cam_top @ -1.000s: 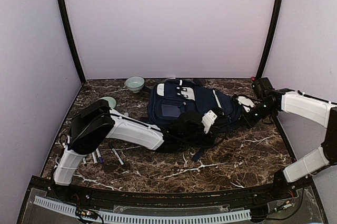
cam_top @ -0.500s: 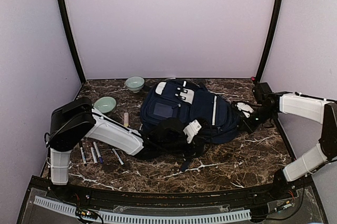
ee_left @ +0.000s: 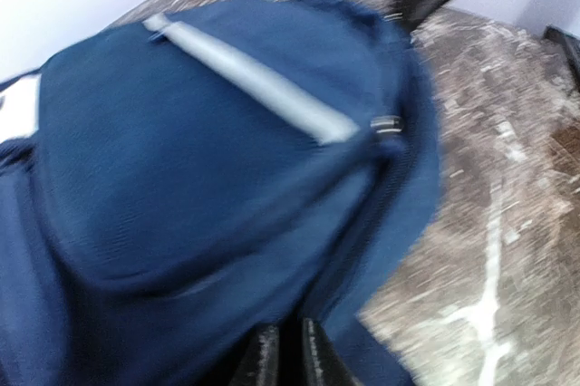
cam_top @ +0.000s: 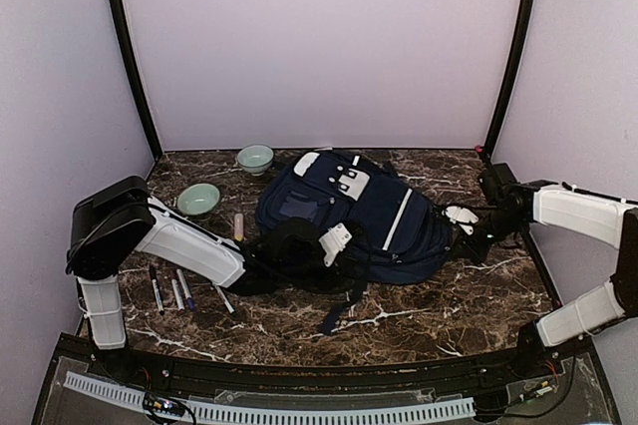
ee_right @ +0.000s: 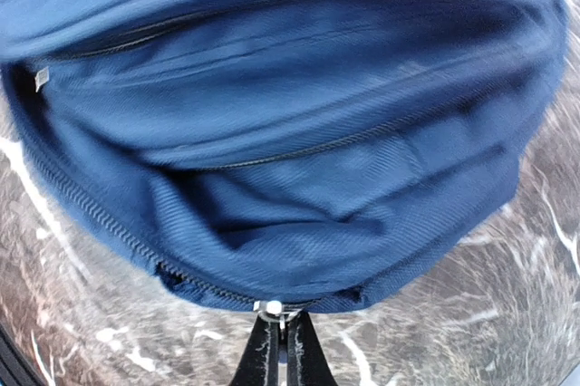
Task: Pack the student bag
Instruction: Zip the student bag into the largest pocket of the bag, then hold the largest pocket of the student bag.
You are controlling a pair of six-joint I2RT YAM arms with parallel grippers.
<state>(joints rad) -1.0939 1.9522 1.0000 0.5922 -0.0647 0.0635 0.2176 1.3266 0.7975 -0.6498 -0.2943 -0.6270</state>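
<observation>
The student bag [cam_top: 364, 211], navy blue with a white stripe, lies flat mid-table, its top toward the right. My left gripper [cam_top: 299, 253] is at the bag's near-left edge. In the blurred left wrist view its fingertips [ee_left: 264, 356] stand almost together with a dark fold of the bag [ee_left: 208, 178] running between them. My right gripper [cam_top: 467, 235] is at the bag's right end. In the right wrist view it [ee_right: 281, 336] is shut on a small metal zip pull [ee_right: 275, 308] at the bag's lower seam [ee_right: 272, 178].
Two pale green bowls [cam_top: 255, 158] [cam_top: 198, 199] sit at the back left. A pinkish tube [cam_top: 238, 225] lies beside the bag. Several pens [cam_top: 169, 290] lie by the left arm's base. Purple walls close in the left, back and right sides of the table.
The bag has slid and swung leftward with my left arm drawing back to the left. My right gripper has followed at the bag's right end, still on the zip pull.
</observation>
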